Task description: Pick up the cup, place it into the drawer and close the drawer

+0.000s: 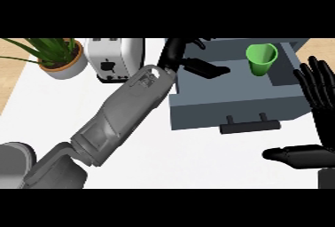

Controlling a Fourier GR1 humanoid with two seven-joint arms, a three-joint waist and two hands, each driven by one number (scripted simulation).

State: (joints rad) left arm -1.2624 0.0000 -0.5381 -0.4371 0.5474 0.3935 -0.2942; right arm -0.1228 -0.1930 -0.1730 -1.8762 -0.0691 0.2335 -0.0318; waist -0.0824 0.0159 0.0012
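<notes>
Head view. White table [196, 159] fills most of the frame. Upper right: grey drawer [229, 106], pulled open toward the viewer, its dark handle [250, 126] at the front edge near centre. Green cup [262, 58] stands upright inside the drawer, toward its back right corner, apart from both hands. So the placing part of the task looks done; only the closing seems left.

Left arm crosses the frame on a diagonal from the lower left to the upper centre. Left hand [196, 62] lies over the drawer's back left part, well left of the cup. It holds nothing; fingers look loosely extended, one dark part reaching right along the drawer floor. My reading: the hand is in there because it set the cup down, and it has to come clear before the drawer can slide.

Right hand [317, 95] at the right edge, open, fingers spread and pointing up, thumb [294, 155] sticking out to the left lower down. Resting, touching nothing, just beside the drawer's right wall.

Upper left: potted plant [56, 60], and beside it a white toaster [116, 60]. Both stand away from the drawer's path.

Next move, as judged: withdraw the left hand, then push on the drawer front near the handle.
</notes>
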